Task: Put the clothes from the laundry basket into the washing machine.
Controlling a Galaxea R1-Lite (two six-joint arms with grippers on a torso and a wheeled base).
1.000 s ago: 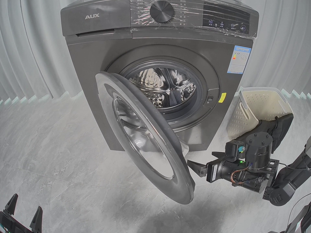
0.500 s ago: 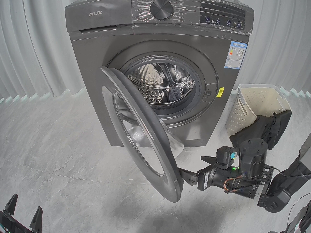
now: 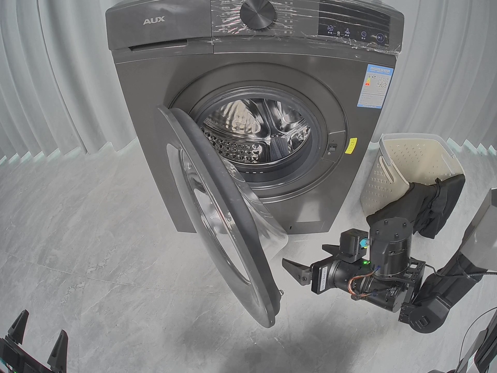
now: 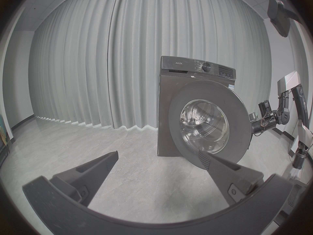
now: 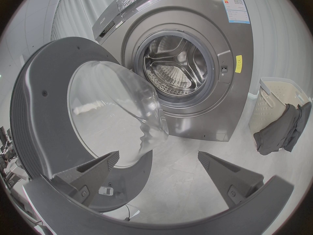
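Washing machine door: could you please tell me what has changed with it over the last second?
The door swung wider open, toward the robot's left, as the right gripper pushed its rim; the gripper is now open and just clear of it. The left gripper stayed low; the dark clothes still hang over the laundry basket.

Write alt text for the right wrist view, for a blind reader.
A grey washing machine stands with its round door open, showing the steel drum. Beside it, a dark garment hangs over the rim of a cream laundry basket. The open right tool frames the foreground.
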